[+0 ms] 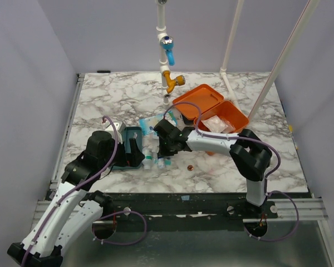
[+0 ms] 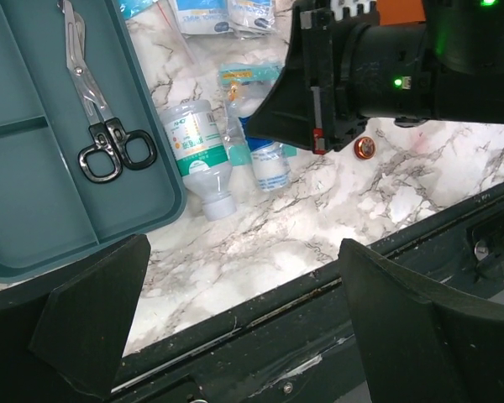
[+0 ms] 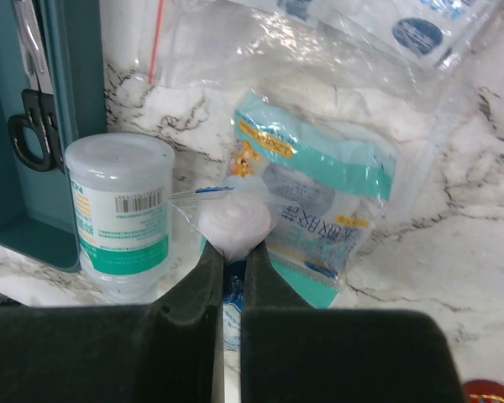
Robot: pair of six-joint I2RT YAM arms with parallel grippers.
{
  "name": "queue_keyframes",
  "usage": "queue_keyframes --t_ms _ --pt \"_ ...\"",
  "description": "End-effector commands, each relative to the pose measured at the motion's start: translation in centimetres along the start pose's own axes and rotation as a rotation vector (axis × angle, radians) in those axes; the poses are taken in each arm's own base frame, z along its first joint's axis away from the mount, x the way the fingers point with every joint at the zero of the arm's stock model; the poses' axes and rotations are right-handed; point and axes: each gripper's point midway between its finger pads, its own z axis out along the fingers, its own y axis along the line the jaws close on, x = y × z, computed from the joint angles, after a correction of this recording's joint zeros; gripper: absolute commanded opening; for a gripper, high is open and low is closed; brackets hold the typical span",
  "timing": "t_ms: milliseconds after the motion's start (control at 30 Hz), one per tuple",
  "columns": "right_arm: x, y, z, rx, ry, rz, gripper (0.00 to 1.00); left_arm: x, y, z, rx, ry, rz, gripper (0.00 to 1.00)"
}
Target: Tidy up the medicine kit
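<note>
Top view looks down from high at the near side; both close wrist views share the green-labelled bottle (image 2: 195,151), centre-left

On my feed the medicine kit (image 1: 200,97) is orange, the tray (image 2: 34,168) teal, the table (image 1: 111,100) white marble veined grey (busy pattern), the bottle (image 2: 197,155) labelled green-and-white, the scissors (image 2: 106,134) black-handled.

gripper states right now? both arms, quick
Left gripper: open, fingers wide apart, nothing between them.
Right gripper: shut on a small white clear-wrapped item; what exactly, cannot tell.
</note>
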Motion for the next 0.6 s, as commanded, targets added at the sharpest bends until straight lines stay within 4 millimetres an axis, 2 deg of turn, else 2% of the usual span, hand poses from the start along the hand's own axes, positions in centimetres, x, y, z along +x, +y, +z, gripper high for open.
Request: queue_keyframes --t_ms 0,267,567 --pt "-0.4 -0.9 -2.2 0.039 -0.051 -0.005 0.01 -0.3 0.4 0.6 -0.022 -0.011 0.005 0.98" --pt "-4.3 -1.9 -8.0 0.072 -0.204 -0.066 0.01 -0.2 0.8 1.6 -0.038 0.002 -0.011 0.99" --pt "-10.0 -6.3 -13.8 0.122 -0.32 -0.024 0.01 -0.1 0.8 2.3 -0.037 0.018 -0.026 0.99"
